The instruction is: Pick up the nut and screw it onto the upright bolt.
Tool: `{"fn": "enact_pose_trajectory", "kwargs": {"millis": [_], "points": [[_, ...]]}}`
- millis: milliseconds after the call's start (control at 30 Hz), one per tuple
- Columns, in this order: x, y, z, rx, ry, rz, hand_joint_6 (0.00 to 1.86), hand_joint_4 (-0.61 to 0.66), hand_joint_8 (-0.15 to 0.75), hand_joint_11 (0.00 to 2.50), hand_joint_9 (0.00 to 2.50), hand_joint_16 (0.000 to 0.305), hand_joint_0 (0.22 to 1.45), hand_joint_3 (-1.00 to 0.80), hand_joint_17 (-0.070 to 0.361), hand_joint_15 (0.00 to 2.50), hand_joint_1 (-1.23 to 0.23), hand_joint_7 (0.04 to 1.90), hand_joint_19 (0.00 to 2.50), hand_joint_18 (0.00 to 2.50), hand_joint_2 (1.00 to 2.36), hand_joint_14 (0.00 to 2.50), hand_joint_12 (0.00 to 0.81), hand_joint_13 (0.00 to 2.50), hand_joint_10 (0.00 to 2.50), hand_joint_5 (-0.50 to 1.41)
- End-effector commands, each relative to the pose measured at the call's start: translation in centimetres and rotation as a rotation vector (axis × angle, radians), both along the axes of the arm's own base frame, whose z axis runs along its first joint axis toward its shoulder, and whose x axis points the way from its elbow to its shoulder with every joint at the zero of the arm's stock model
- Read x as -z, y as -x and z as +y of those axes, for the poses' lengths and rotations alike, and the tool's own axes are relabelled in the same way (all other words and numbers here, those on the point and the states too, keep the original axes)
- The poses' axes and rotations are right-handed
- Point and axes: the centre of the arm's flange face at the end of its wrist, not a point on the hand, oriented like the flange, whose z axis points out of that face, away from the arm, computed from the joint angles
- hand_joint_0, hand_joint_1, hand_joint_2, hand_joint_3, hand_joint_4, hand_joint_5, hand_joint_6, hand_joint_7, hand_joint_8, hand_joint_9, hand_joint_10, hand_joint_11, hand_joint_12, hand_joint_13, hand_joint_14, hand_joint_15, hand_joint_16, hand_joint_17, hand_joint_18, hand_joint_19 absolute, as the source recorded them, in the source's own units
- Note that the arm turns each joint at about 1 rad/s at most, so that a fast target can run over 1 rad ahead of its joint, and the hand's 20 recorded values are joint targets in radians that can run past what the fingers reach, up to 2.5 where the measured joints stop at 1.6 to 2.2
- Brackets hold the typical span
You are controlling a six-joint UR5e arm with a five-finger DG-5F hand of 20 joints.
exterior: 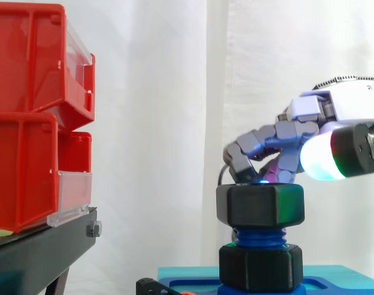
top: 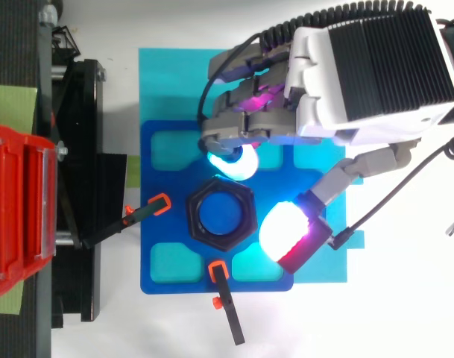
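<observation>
A black hex nut (exterior: pixel 260 206) (top: pixel 221 212) sits on the top threads of the upright blue bolt (exterior: pixel 259 236). Lower down, a second black nut (exterior: pixel 260 267) rests at the bolt's base. My hand (exterior: pixel 352 110) (top: pixel 368 74) hovers just above the upper nut, coming in from the right. Its bent fingers (top: pixel 234 160) glow cyan at the nut's far edge. The thumb's white-glowing pad (top: pixel 286 231) stands off the near right corner, slightly higher than the nut's top. Nothing is held between them.
The bolt stands on a blue fixture plate (top: pixel 163 246) over a cyan mat (top: pixel 167 82). Two black clamps with orange tips (top: pixel 148 209) (top: pixel 225 298) hold the plate. Stacked red bins (exterior: pixel 27 110) on a black stand (exterior: pixel 39 246) are to the left.
</observation>
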Motion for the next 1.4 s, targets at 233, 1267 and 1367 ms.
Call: {"fn": "enact_pose_trajectory", "kwargs": {"millis": [233, 1267, 1367], "points": [[-0.9, 0.8, -1.5, -0.003, 0.005, 0.008, 0.5, 0.19, 0.266, 0.0, 1.26, 0.023, 0.52, -0.5, 0.051, 0.0, -0.3, 1.4, 0.0, 0.62, 1.0, 0.0, 0.243, 0.92, 0.0, 0.03], [-2.6, -2.2, 0.3, -0.105, -0.055, -0.086, 0.5, 0.11, 0.196, 0.0, 0.49, 0.036, 0.46, -0.5, 0.08, 0.0, -0.15, 0.54, 0.0, 0.0, 1.0, 0.0, 0.301, 0.14, 0.0, -0.18], [-2.2, -2.2, 0.7, -0.11, -0.055, -0.078, 0.5, 0.11, 0.193, 0.0, 0.49, 0.036, 0.46, -0.5, 0.08, 0.0, -0.15, 0.54, 0.0, 0.0, 1.0, 0.0, 0.299, 0.13, 0.0, -0.17]]}}
